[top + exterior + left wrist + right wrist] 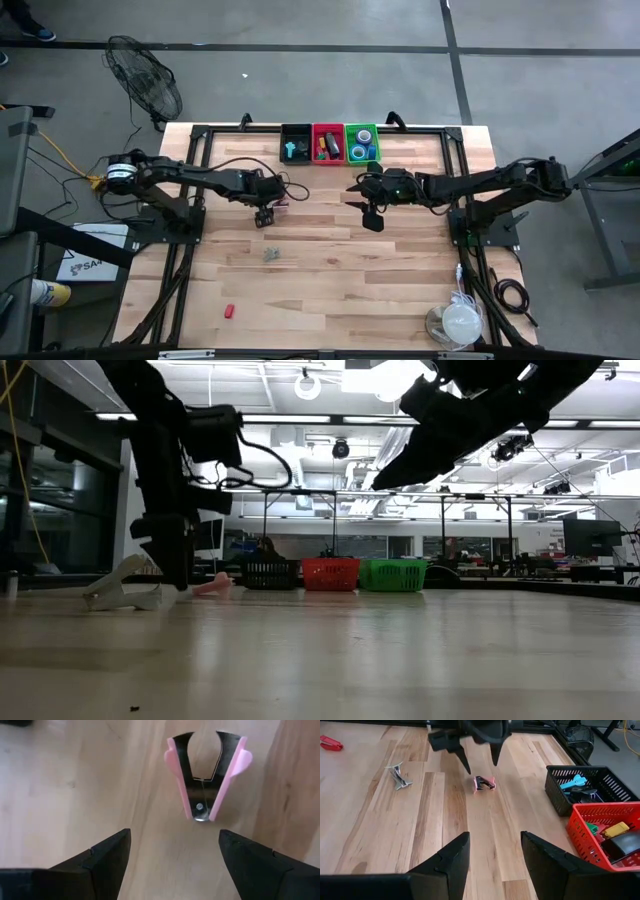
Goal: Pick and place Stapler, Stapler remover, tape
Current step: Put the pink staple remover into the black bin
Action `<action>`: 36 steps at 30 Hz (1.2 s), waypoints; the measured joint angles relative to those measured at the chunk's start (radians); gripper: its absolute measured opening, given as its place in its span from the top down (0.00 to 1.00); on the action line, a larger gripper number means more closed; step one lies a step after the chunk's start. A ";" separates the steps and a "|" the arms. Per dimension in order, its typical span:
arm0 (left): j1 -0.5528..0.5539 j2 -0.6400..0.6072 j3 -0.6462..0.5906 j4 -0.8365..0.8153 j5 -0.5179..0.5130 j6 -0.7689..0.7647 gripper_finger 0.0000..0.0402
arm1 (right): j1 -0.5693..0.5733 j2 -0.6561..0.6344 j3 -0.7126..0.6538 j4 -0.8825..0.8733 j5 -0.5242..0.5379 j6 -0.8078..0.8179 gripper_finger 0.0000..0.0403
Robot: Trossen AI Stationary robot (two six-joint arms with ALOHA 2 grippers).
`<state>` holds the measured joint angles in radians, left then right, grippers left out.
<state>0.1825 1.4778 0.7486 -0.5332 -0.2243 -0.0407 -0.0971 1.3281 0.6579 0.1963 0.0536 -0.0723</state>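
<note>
A pink staple remover (207, 775) lies flat on the wooden table, also seen in the right wrist view (484, 783). My left gripper (175, 851) is open and stands low over the table just short of it, fingers pointing down (480, 760), touching nothing. A grey staple remover (270, 254) lies nearer the table's near edge (397, 775). A small red item (228, 311) lies near the near left corner. My right gripper (495, 855) is open, raised above the table's middle (370, 215), and holds nothing.
Black (296, 143), red (328, 143) and green (362, 143) baskets stand in a row at the far edge, each with items inside. A white round object (462, 322) sits at the near right corner. Bare wood lies between the two arms and the near edge.
</note>
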 joint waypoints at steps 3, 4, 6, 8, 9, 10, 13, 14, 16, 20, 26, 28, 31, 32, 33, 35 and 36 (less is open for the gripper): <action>0.000 0.035 0.001 0.013 0.006 0.011 0.26 | 0.000 0.000 0.000 -0.009 0.000 0.000 0.57; 0.000 0.045 0.002 0.016 0.008 0.011 0.26 | 0.000 0.000 0.000 -0.009 0.000 0.000 0.57; 0.000 0.059 0.005 0.015 0.020 0.011 0.26 | 0.000 0.000 0.000 -0.014 0.000 0.000 0.57; 0.001 0.069 0.004 0.021 0.030 0.010 0.26 | 0.000 0.000 0.000 -0.014 0.000 0.000 0.57; 0.001 0.072 0.003 0.027 0.036 0.010 0.26 | 0.000 0.000 0.000 -0.014 0.000 0.000 0.57; 0.001 0.072 0.003 0.033 0.043 0.010 0.26 | 0.000 0.000 0.000 -0.014 0.000 0.000 0.57; 0.002 0.073 0.002 0.085 0.072 0.011 0.26 | 0.000 0.000 0.000 -0.014 0.000 0.000 0.57; 0.002 0.073 0.002 0.103 0.077 0.011 0.26 | 0.000 0.000 0.000 -0.014 0.000 0.000 0.57; 0.002 0.074 0.002 0.129 0.087 0.010 0.26 | 0.000 0.000 0.000 -0.014 0.000 0.000 0.57; 0.002 0.076 0.001 0.151 0.100 0.009 0.26 | 0.000 0.000 0.000 -0.014 0.000 0.000 0.57; 0.001 0.079 -0.001 0.206 0.125 -0.017 0.26 | 0.000 0.000 0.000 -0.014 0.000 0.000 0.57; 0.001 0.080 -0.001 0.215 0.133 -0.024 0.26 | 0.000 0.000 0.000 -0.014 0.000 0.000 0.57; 0.001 0.092 0.000 0.219 0.134 -0.041 0.26 | 0.000 0.000 0.000 -0.014 0.000 0.000 0.57; 0.001 0.097 0.001 0.220 0.134 -0.043 0.26 | 0.000 0.000 0.000 -0.015 0.000 0.001 0.57; 0.001 0.104 0.002 0.222 0.135 -0.043 0.26 | 0.000 0.000 0.000 -0.015 0.000 0.002 0.57; 0.001 0.117 0.003 0.224 0.147 -0.044 0.29 | 0.000 0.000 0.000 -0.015 0.000 0.004 0.57; 0.001 0.122 0.003 0.225 0.153 -0.047 0.31 | 0.000 0.000 0.000 -0.015 0.000 0.004 0.57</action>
<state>0.1833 1.6000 0.7513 -0.3082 -0.0714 -0.0875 -0.0971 1.3281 0.6582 0.1810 0.0536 -0.0685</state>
